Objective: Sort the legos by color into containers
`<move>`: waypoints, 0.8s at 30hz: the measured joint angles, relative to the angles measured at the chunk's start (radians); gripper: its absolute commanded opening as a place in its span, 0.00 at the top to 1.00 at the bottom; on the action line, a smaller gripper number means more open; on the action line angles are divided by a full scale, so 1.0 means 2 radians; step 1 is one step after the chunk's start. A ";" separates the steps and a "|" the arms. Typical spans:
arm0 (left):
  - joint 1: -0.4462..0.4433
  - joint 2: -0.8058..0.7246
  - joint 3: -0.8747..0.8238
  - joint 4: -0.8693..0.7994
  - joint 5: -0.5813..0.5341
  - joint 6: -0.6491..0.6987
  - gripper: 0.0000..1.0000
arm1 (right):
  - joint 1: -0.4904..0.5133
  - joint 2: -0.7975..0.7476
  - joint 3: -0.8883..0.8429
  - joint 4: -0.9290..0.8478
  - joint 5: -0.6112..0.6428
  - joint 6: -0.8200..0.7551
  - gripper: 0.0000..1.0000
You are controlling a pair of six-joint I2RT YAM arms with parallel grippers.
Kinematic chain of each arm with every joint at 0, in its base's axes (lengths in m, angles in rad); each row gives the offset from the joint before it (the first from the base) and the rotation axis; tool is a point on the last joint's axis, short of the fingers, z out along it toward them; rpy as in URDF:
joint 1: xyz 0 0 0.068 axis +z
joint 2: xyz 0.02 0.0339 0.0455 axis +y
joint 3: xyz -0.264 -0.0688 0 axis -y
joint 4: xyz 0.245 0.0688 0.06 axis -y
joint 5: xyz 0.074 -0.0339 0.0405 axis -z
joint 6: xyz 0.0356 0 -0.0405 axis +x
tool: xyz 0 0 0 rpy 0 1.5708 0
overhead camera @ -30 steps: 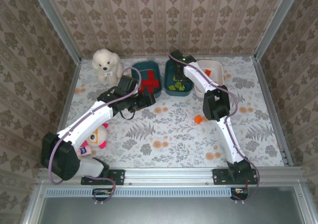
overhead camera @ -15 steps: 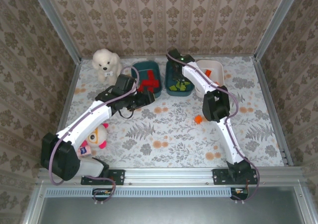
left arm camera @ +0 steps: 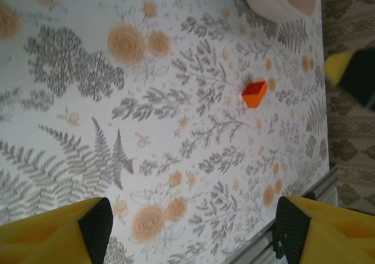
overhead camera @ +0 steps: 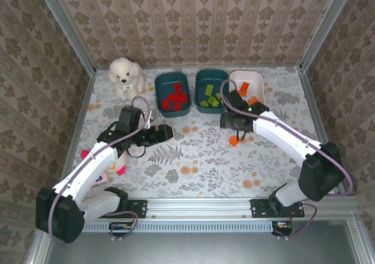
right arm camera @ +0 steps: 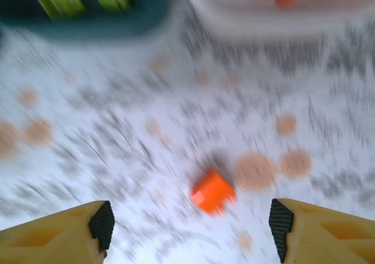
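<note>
Three containers stand in a row at the back: a teal tub (overhead camera: 157,94) with red legos (overhead camera: 174,97), a teal tub (overhead camera: 211,72) with green legos (overhead camera: 210,98), and a white tub (overhead camera: 246,74) with orange legos (overhead camera: 244,88). One orange lego (overhead camera: 234,140) lies loose on the flowered table. My right gripper (overhead camera: 231,123) hangs open just above and behind it. In the blurred right wrist view that lego (right arm camera: 212,192) sits ahead of the open right gripper (right arm camera: 190,223). My left gripper (overhead camera: 164,134) is open with nothing between its fingers (left arm camera: 96,223); the orange lego (left arm camera: 254,93) lies well ahead of it.
A white plush dog (overhead camera: 125,75) sits at the back left. A pink-and-yellow doll toy (overhead camera: 108,161) lies under the left arm. Patterned walls close in three sides, and a metal rail (overhead camera: 199,202) runs along the near edge.
The right arm swung back from the green tub to above the loose orange lego, and its jaws opened. The left arm drew back from the red tub toward the near left.
</note>
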 measured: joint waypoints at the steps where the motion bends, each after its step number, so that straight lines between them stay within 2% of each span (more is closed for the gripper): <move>1: 0.002 -0.010 -0.012 0.003 0.001 -0.006 0.23 | 0.000 -0.004 -0.024 -0.004 -0.008 -0.010 0.21; 6: 0.006 -0.020 -0.026 0.017 0.000 -0.024 0.23 | 0.002 0.001 -0.057 -0.034 -0.023 -0.051 0.15; 12: 0.006 -0.020 -0.026 0.024 0.000 -0.033 0.23 | 0.002 0.063 -0.044 -0.034 -0.028 -0.079 0.14; 17: 0.006 -0.031 -0.026 0.024 -0.004 -0.042 0.23 | -0.008 0.123 -0.020 -0.022 -0.030 -0.095 0.25; 24: 0.006 -0.059 -0.026 0.026 -0.012 -0.059 0.23 | -0.038 0.165 0.016 -0.009 -0.039 -0.120 0.38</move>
